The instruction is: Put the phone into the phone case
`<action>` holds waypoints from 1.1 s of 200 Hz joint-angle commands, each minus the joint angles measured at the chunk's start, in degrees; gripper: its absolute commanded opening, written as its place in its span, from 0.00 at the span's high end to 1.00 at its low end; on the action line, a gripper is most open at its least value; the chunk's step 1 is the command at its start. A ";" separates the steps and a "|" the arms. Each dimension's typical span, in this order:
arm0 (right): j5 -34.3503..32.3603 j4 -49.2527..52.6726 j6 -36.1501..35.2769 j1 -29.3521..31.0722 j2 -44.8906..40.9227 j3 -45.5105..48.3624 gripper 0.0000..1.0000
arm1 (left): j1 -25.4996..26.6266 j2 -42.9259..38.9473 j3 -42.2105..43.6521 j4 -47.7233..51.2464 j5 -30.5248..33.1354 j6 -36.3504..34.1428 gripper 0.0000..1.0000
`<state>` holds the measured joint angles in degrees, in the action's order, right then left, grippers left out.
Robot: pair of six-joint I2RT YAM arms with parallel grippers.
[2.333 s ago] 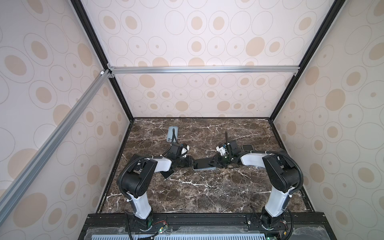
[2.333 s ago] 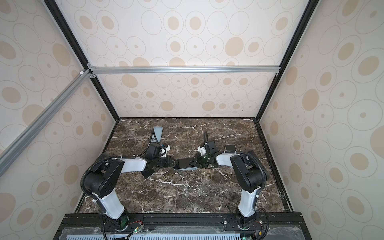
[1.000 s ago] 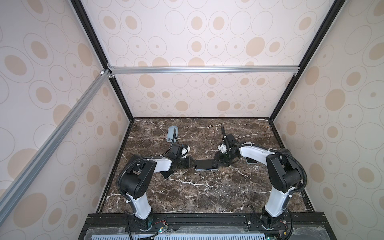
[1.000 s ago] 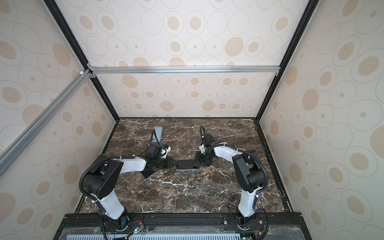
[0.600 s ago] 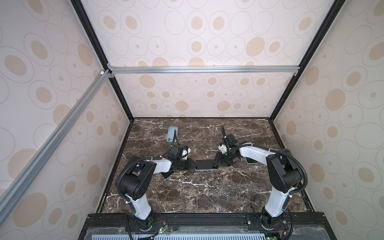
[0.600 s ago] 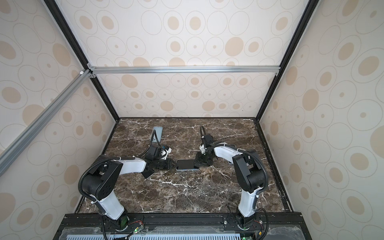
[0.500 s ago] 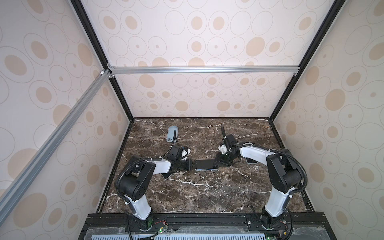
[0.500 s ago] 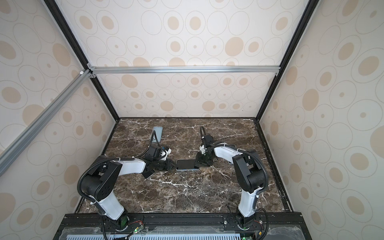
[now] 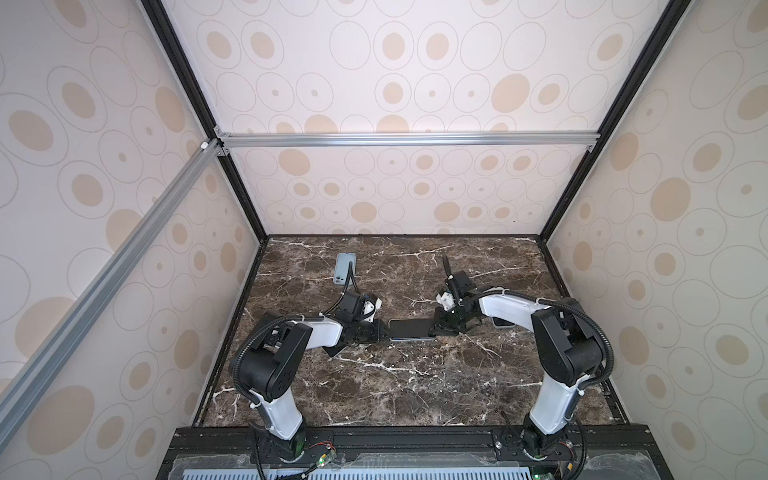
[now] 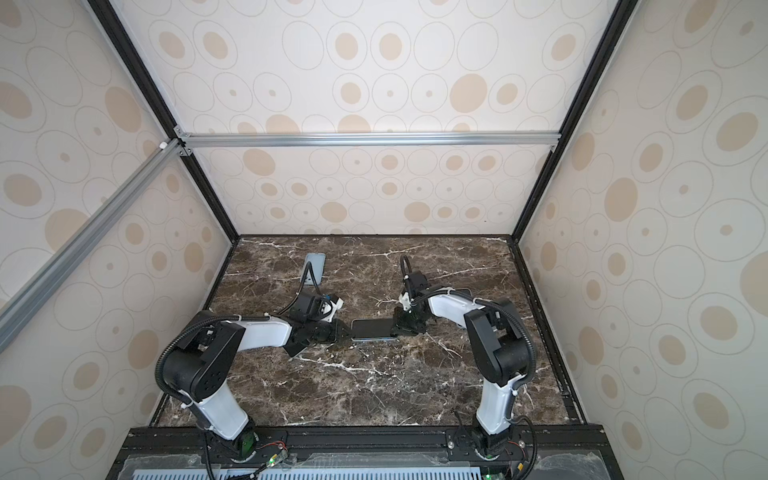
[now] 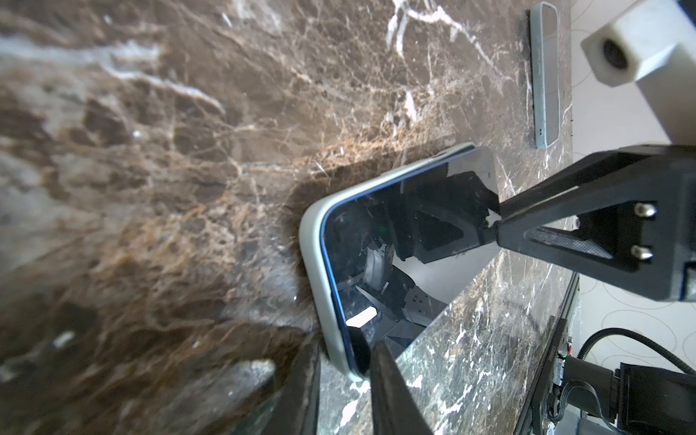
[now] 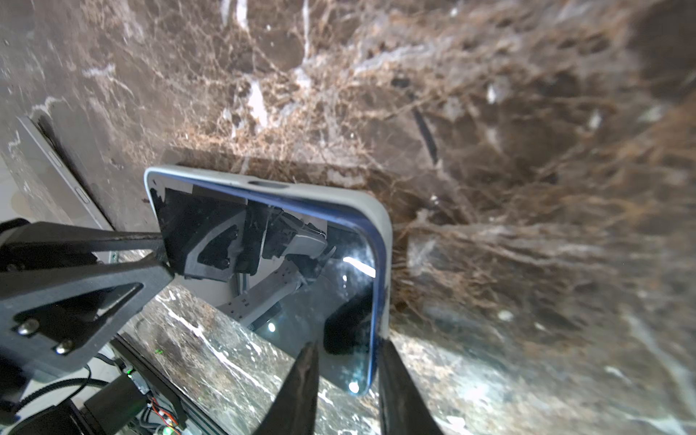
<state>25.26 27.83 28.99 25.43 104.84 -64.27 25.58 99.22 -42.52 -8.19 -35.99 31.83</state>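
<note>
Phone (image 9: 409,329), face up in pale phone case (image 12: 380,211) at table (image 9: 395,386) centre, long axis 9 to 3 o'clock. Left gripper (image 9: 381,330) at 9 o'clock end, right gripper (image 9: 435,330) at 3 o'clock, jaws narrow astride its edge; grip cannot be told. Likely rigid, glossy, slippery glass; soft rim: hold by side edges

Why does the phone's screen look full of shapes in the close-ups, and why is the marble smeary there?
Left wrist view: the phone has a glossy screen mirroring robot parts and a light spot; the marble tabletop is out of focus. Right wrist view: same mirroring and glare, marble blurred. Both top views: sharp, evenly lit.
</note>
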 commanded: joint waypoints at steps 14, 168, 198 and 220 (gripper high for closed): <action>1.02 -0.11 -1.22 0.23 0.90 0.03 0.76 | 0.32 2.42 -0.63 2.89 -0.11 -1.60 0.78; -5.08 3.82 -3.95 1.64 -0.89 -1.07 0.62 | 0.25 -1.06 -2.94 3.68 5.05 -1.35 0.75; -6.31 6.63 -5.02 0.80 -2.35 -3.06 0.58 | -0.34 -2.16 -5.47 4.92 8.30 -2.31 0.75; -5.64 6.92 -5.48 0.41 -2.16 -4.22 0.57 | -0.62 -1.04 -6.61 5.68 8.54 -2.92 0.74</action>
<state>20.64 32.12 24.93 26.24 104.33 -66.24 25.41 98.63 -46.48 -4.75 -29.98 30.92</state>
